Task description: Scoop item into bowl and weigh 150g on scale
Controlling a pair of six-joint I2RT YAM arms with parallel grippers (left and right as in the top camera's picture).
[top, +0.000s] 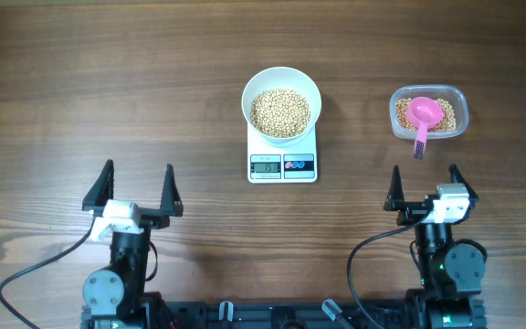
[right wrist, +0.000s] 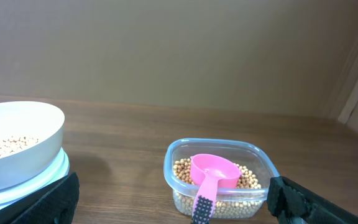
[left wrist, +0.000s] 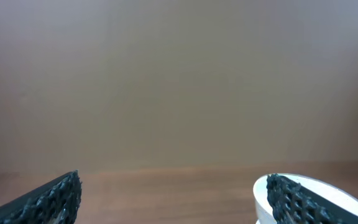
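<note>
Black-fingered left gripper [top: 139, 168] & right gripper [top: 425, 170] both spread wide, empty, well above wood table [top: 62, 91]. Just ahead of right gripper: clear tub [top: 460, 102] w/ pink scoop [top: 425, 113] lying in it. Centre, betw. arms: white bowl [top: 315, 91] of beans [top: 279, 111] sits on scale [top: 283, 165].

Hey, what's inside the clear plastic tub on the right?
The tub holds tan beans and a pink scoop resting on them, its handle sticking out over the near rim. Whatever lies beneath the scoop's cup is covered and cannot be seen.
</note>
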